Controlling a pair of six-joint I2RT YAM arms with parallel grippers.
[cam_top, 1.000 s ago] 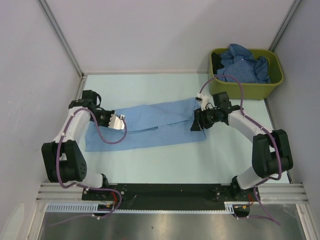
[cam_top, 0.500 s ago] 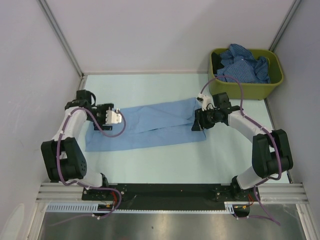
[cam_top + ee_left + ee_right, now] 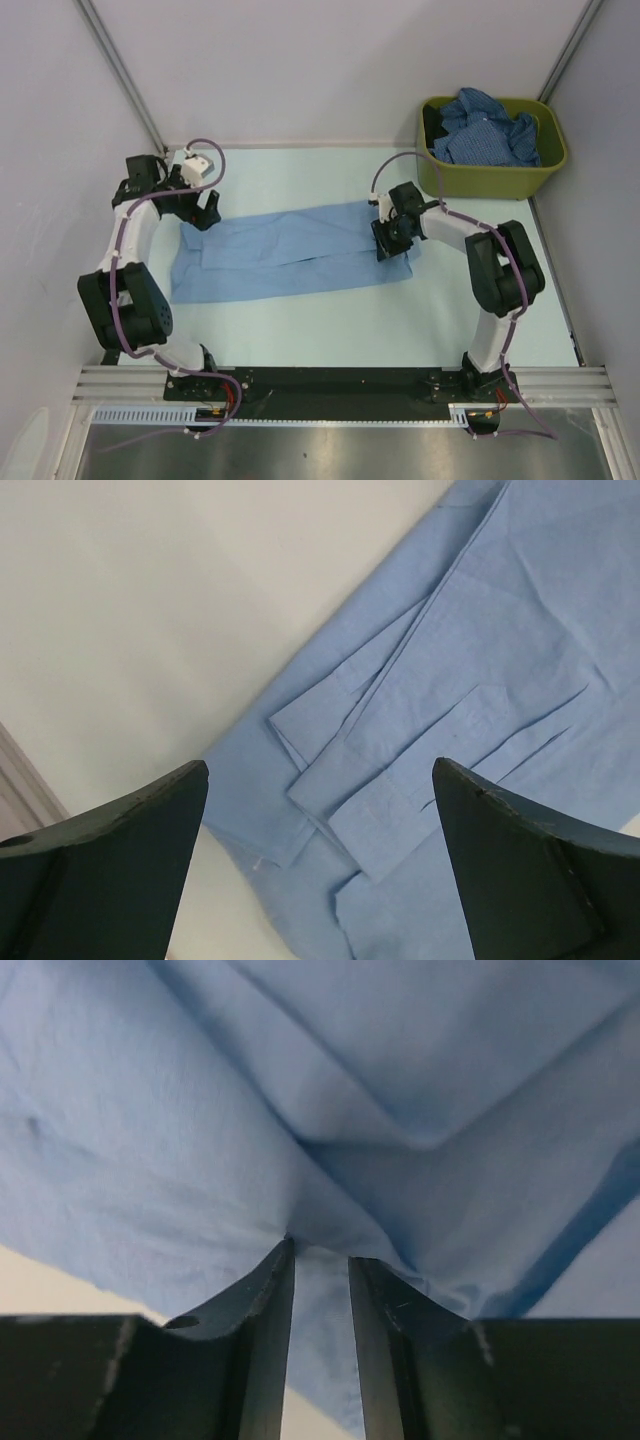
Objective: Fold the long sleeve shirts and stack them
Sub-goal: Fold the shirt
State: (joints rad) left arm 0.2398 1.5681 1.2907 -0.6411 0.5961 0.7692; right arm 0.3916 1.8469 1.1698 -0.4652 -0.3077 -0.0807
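Note:
A plain light blue long sleeve shirt [image 3: 290, 255] lies folded into a long strip across the table. My left gripper [image 3: 200, 212] hovers over its far left end, open and empty. The left wrist view shows the folded sleeve cuffs [image 3: 400, 780] below the left gripper [image 3: 318, 770], between its wide jaws. My right gripper [image 3: 388, 245] is down on the shirt's right end. In the right wrist view the right gripper [image 3: 320, 1252] has narrow jaws still closing on a gathered fold of the blue cloth [image 3: 200, 1110]. Darker blue patterned shirts [image 3: 490, 125] sit heaped in the bin.
An olive-green plastic bin [image 3: 490, 180] stands at the back right corner, close behind the right arm. White walls enclose the pale table [image 3: 300, 320] on the left, back and right. The arm bases are at the near edge.
My left gripper let go of the shirt's left end, opened wide and drew back toward the far left corner. My right gripper shifted slightly left and its jaws narrowed onto the cloth.

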